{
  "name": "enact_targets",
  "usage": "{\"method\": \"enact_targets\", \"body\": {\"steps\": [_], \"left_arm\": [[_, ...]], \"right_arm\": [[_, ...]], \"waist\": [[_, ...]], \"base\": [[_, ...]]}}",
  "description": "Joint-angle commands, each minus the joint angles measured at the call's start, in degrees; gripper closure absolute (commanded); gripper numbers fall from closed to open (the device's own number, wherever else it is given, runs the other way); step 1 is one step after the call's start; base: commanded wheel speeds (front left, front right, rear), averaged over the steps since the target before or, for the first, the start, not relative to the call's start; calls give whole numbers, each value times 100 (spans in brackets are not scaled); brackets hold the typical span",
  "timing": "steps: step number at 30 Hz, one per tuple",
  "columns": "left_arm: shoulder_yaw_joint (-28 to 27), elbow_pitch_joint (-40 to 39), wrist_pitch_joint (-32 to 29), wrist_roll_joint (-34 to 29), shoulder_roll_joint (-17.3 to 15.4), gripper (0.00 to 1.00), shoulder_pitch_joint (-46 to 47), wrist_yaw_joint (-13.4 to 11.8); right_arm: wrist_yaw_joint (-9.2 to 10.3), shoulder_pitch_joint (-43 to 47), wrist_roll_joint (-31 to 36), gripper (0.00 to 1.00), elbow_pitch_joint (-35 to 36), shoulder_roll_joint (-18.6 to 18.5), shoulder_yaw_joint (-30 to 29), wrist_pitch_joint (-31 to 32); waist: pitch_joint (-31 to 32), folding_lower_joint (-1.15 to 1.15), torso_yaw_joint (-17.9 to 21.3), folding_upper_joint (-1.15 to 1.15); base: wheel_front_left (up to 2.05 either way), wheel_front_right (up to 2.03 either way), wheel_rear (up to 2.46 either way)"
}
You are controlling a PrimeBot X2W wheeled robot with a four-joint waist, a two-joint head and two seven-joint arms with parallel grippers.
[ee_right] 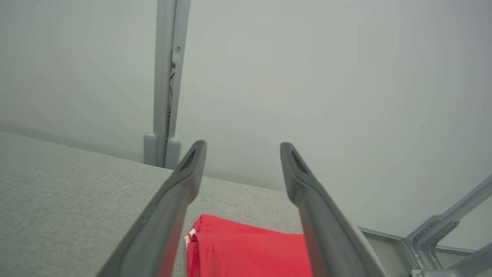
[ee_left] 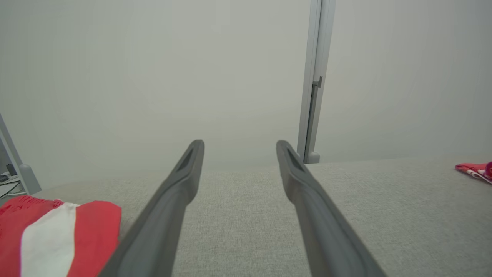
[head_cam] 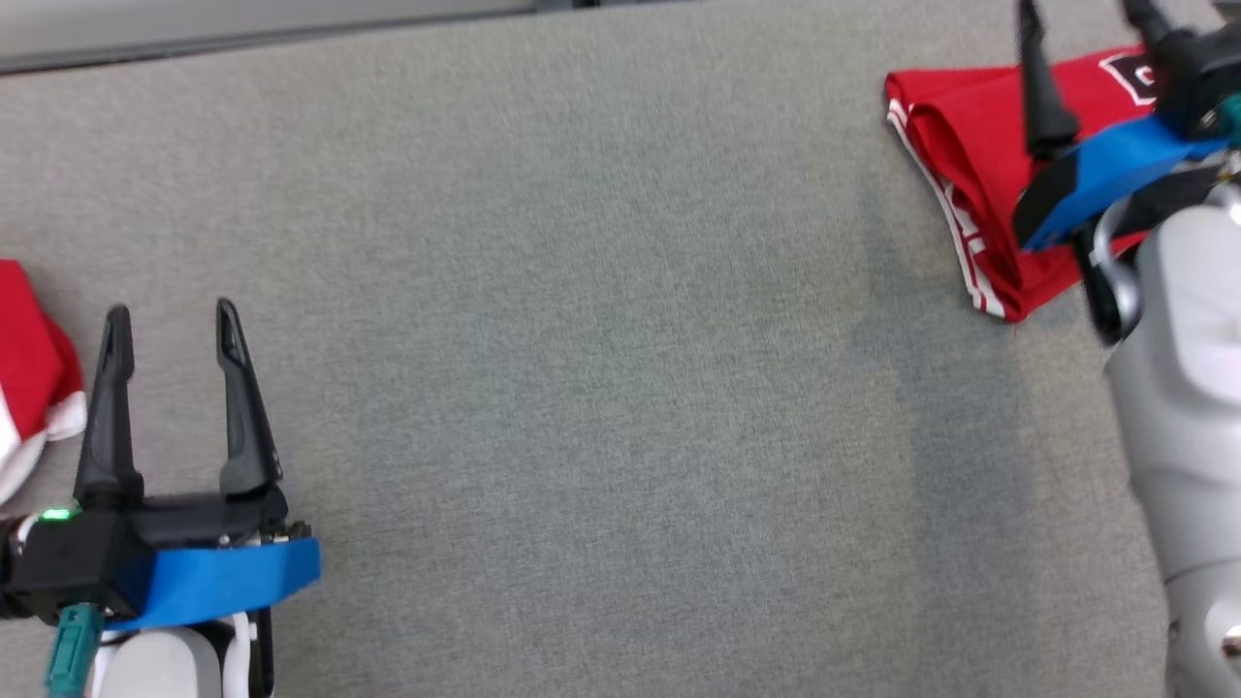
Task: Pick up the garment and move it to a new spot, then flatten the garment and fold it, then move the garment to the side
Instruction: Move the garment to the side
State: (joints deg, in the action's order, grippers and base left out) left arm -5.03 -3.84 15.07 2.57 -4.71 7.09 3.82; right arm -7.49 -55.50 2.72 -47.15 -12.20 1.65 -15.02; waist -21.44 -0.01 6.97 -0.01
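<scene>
At far right, folded garment (head_cam: pixel 970 145) half-hidden beneath spread right gripper (head_cam: pixel 1078 10); left gripper (head_cam: pixel 173 312) spread, empty.

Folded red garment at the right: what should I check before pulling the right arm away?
1. Right gripper open, nothing between the jaws: ok.
2. Folded red garment lying on the table, neatly folded: ok.
3. Fabric free of that gripper: cannot tell; the two overlap in the head view.
4. Left gripper open and empty: ok.
5. Red-and-white cloth beside the left gripper, not touching it: cannot tell.
</scene>
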Motion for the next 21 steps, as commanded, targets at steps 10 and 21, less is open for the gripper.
{"method": "enact_targets", "body": {"steps": [10, 21], "left_arm": [[-119, 239, 13, 91, 116, 0, -611, -113], [-85, 519, 14, 122, 166, 0, -1032, -125]], "right_arm": [[-1, 1634, -951, 0, 1370, 143, 687, -19], [-1, 3386, -1316, 0, 2286, 423, 350, -20]], "waist": [[847, 1, -199, 1], [1388, 1, -499, 1]], "base": [[0, 0, 0], [0, 0, 0]]}}
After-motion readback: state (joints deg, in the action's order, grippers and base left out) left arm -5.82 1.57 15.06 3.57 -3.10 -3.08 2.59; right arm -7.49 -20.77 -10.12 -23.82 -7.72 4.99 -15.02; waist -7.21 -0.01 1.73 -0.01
